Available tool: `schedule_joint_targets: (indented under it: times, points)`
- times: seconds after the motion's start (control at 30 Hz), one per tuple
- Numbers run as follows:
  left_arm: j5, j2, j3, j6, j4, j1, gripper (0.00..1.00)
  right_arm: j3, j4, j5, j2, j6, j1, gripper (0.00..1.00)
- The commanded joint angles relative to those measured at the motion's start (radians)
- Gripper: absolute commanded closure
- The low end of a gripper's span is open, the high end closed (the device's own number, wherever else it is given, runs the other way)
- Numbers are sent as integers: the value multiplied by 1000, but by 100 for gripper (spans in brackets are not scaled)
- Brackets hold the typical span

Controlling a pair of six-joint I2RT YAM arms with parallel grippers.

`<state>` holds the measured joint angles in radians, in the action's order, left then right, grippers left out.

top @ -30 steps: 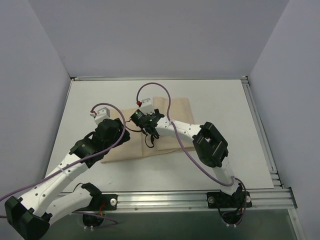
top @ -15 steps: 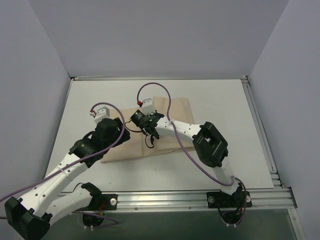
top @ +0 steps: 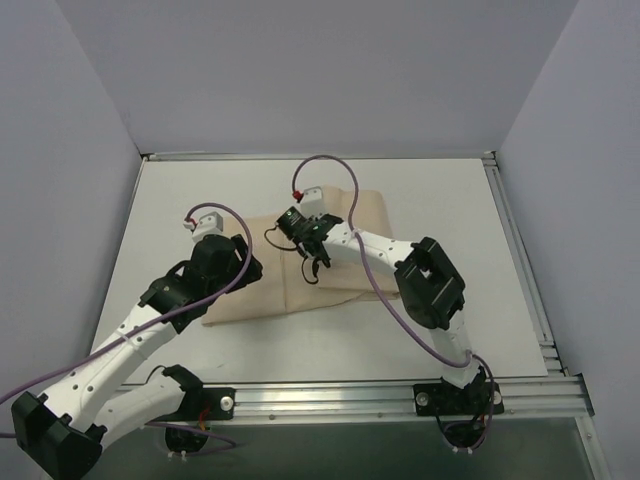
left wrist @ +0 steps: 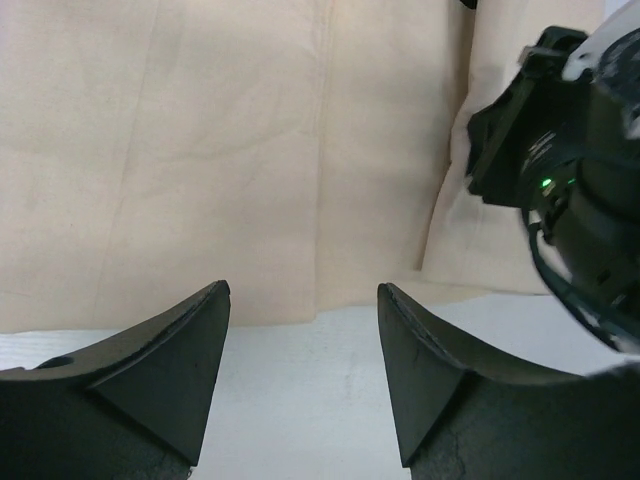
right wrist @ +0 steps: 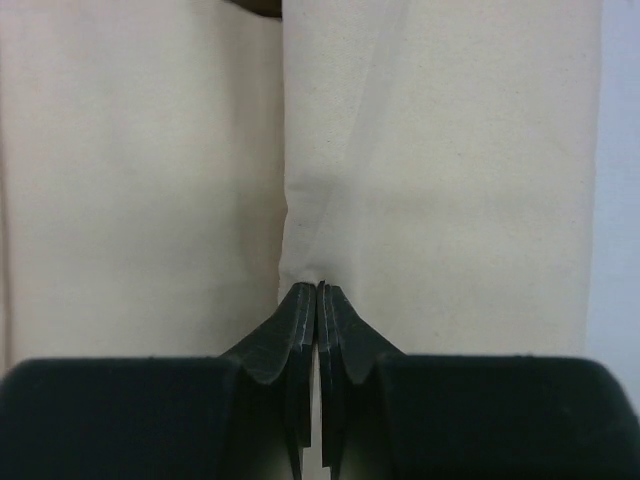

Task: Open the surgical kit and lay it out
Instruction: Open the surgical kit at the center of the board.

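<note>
The right gripper (right wrist: 317, 290), its fingers pressed together on a raised fold of the beige cloth wrap (right wrist: 450, 150), sat near the middle of the bundle, which lay folded on the white table (top: 430, 190) at its centre. The left gripper (left wrist: 302, 290) hung with jaws apart over the wrap's near left edge, gripping nothing. From overhead both arms covered parts of the cloth, and the closed folds hid whatever lay inside.
</note>
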<state>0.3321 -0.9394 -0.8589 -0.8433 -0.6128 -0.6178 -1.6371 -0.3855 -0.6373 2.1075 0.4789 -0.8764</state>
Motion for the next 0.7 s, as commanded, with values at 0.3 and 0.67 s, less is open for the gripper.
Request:
schedule_joint_targets:
  times: [0.3,0.67]
  points:
    - [-165,-197,-109,125,137,29,30,276,-44,-50,-475,-147,597,100]
    - [-150,-614,-331,176,125,24,23,434,117,378,-678,-117,651,1]
